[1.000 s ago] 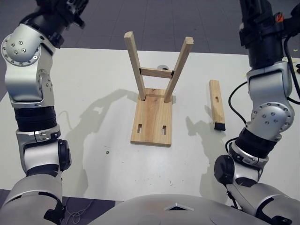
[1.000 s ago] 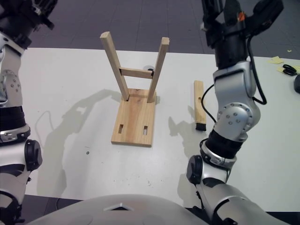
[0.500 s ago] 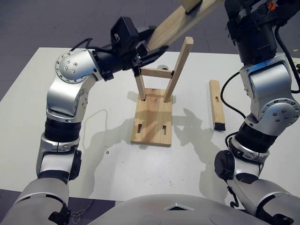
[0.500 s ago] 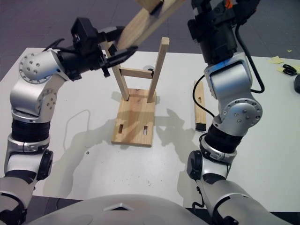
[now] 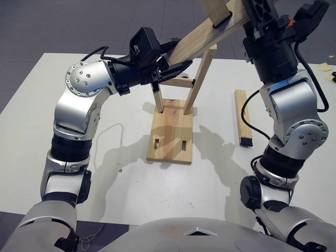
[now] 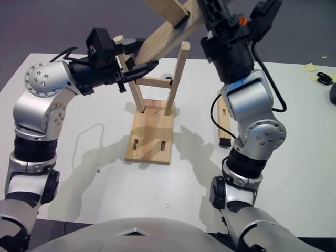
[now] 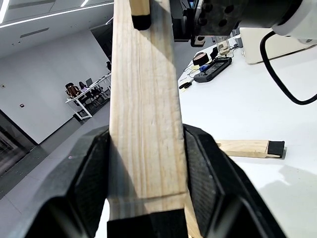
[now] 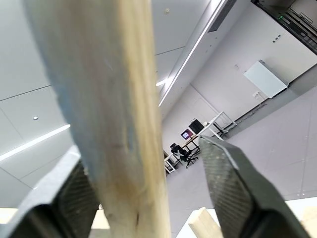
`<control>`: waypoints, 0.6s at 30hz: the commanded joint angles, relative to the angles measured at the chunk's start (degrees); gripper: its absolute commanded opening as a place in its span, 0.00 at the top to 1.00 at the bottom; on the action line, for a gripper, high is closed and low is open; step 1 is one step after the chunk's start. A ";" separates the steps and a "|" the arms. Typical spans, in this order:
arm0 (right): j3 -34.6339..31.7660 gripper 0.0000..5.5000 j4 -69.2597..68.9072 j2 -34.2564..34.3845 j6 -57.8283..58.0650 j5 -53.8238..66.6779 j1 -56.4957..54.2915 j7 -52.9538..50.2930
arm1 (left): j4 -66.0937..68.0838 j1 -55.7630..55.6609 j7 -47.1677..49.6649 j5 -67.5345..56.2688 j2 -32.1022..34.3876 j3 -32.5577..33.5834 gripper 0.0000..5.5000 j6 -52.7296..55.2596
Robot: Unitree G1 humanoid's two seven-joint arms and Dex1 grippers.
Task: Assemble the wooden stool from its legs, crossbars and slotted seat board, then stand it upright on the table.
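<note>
**Under the raised leg, two slots wait**

Below both grippers, on the robot's side of them, the seat board (image 5: pixel 170 136) lies flat on the table (image 5: pixel 131 194) with its two near slots (image 5: pixel 157 142) unfilled. At the board's far end, directly under the left gripper (image 5: pixel 176 55), two standing legs (image 5: pixel 202 79) rise from it, tied by a crossbar (image 5: pixel 176 82).

The left gripper is clamped on the low end of the held leg (image 5: pixel 205 37), pads pressed to both faces. The right gripper (image 5: pixel 250 12) is closing on the same leg higher up, where another length of wood crosses it. The leg's long axis therefore slants, low at the left gripper and high at the right, well above the board.

The next move probably has to swing that axis upright and bring the low end down and toward the robot, to the open slots. The left gripper is the nearer to them.

Beside the right arm a loose leg (image 5: pixel 242 123) lies on the white tabletop. Beyond is an open hall with desks and ceiling strip lights.
</note>
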 commanded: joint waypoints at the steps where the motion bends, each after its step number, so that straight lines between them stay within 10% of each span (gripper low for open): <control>1: 0.71 0.60 -1.56 -1.35 -0.63 -0.39 0.88 -0.20 | -1.21 0.90 -0.52 0.75 0.57 -0.48 0.63 0.12; 9: 2.43 0.81 -2.35 -2.22 -1.70 -3.07 1.97 0.29 | -2.01 1.92 -0.64 2.96 0.82 -1.70 0.63 -1.16; 18: 2.92 0.81 -1.92 -2.20 -2.81 -4.23 2.41 -0.17 | -2.82 3.56 -0.80 3.99 1.19 -1.24 0.56 -1.27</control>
